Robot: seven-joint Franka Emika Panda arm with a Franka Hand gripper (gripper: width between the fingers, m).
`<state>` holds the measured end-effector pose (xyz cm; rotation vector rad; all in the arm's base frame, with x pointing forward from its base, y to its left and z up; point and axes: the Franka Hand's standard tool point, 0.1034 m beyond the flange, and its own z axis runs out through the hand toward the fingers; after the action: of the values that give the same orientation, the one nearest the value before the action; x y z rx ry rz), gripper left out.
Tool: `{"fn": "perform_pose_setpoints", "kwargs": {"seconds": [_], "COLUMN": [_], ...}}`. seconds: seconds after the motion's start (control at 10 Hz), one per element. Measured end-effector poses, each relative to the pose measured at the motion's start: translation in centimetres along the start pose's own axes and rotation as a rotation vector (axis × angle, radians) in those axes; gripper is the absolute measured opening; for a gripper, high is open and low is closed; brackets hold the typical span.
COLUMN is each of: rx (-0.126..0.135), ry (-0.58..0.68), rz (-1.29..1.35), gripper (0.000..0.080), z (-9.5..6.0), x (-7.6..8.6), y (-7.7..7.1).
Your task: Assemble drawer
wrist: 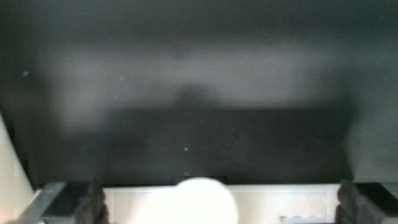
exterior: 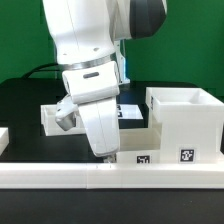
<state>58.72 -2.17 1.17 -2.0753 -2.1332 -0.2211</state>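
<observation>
The large white open case stands at the exterior view's right. One small white tray lies at the left, partly hidden behind the arm. A second small tray with tags lies low in the middle, against the case. My gripper is down at this tray's left end. In the wrist view my gripper is open with the jaws wide apart. The tray's white end with a rounded knob fills the gap between the fingers. I cannot tell if the fingers touch it.
A long low white rail runs along the table's front edge, just before the gripper. The marker board lies behind the arm. The black table stretches beyond the tray in the wrist view.
</observation>
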Motion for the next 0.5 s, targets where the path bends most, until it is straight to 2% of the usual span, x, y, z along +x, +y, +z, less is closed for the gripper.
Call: {"fn": "perform_pose_setpoints", "kwargs": {"seconds": [0.3, 0.5], "rx": [-0.005, 0.002], "ry": [-0.004, -0.011], "rz": [0.060, 0.046], "gripper": [0.0649, 0.0649], "z": [0.19, 0.13], "x": [0.56, 0.44], "y": [0.02, 0.14]}}
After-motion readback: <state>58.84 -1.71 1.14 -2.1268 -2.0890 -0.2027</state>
